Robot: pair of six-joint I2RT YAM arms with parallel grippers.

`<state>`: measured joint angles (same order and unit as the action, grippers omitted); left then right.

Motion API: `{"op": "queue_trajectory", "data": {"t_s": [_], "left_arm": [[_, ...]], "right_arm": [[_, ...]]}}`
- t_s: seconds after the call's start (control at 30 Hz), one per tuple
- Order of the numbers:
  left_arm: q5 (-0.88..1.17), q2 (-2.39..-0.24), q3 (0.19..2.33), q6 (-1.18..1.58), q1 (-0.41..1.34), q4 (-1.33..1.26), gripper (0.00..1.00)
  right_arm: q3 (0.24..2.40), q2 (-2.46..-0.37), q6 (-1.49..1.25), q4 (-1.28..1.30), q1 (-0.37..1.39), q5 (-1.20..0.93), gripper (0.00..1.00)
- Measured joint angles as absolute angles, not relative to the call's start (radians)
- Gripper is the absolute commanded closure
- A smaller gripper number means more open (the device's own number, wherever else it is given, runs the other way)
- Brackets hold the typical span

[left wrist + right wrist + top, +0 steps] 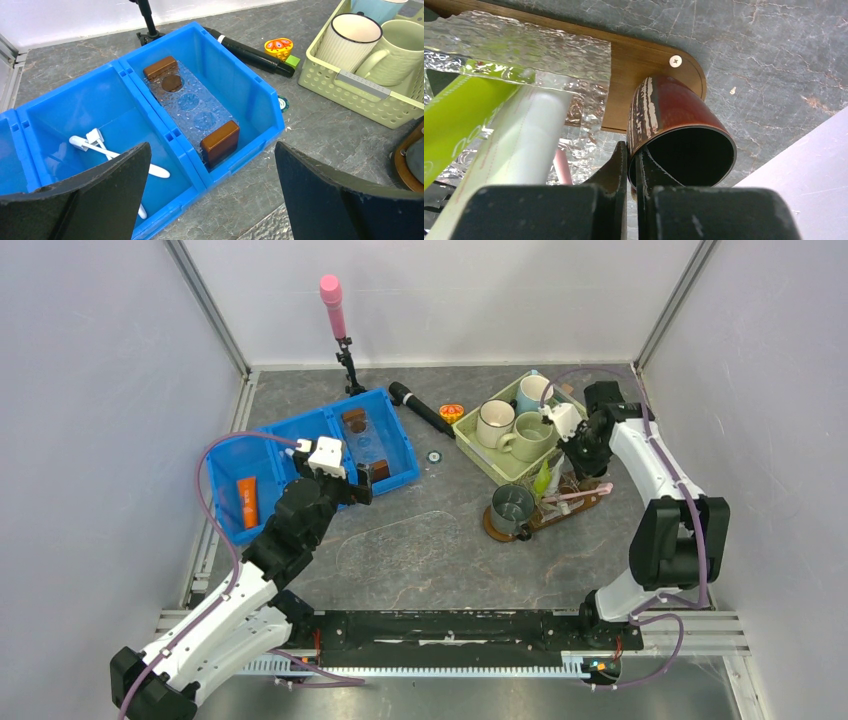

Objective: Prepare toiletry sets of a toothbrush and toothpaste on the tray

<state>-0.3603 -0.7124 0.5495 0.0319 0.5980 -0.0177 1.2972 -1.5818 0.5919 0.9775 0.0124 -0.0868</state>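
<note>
Item: right gripper, jaws pinched narrow on the rim wall of a red-brown mug, one finger inside and one outside. The mug is at the rounded end of the tray; whether its foot is fully down cannot be told. Beside it on the tray: a green tube and a white tube, both leaning. Item: left gripper, jaws spread wide and holding nothing, poised over the blue bin. Item: white toothbrush, flat in the bin's middle compartment, below and to the left of the open jaws, long axis running far-left to near-right (a second white handle seems to cross it). The left arm is much the nearer; a pick there probably needs the jaws turned across that handle.
</note>
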Motion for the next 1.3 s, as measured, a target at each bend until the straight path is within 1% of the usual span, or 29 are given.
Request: {"op": "queue_trajectory", "data": {"t_s": [0.2,0.5,0.7,0.83,1.3], "left_arm": [[-0.36,-0.711,0.55,0.032,0.598,-0.018,0.0],[-0.36,-0.706,0.55,0.032,0.598,-0.017,0.0],[-0.36,-0.706,0.55,0.031,0.598,-0.018,0.0],[-0.36,-0.706,0.55,0.031,0.598,-0.018,0.0],[-0.36,-0.706,0.55,0.031,0.598,-0.018,0.0]], "right_arm": [[1.297,-1.605,0.592,0.981,0.028,-0.078,0.91],[1.296,-1.621,0.589,0.98,0.028,-0.044,0.79],[1.296,-1.623,0.588,0.975,0.028,-0.039,0.75],[1.296,-1.625,0.588,0.973,0.028,-0.039,0.67],[1.317,-1.615,0.572,0.967,0.028,-0.046,0.55]]}}
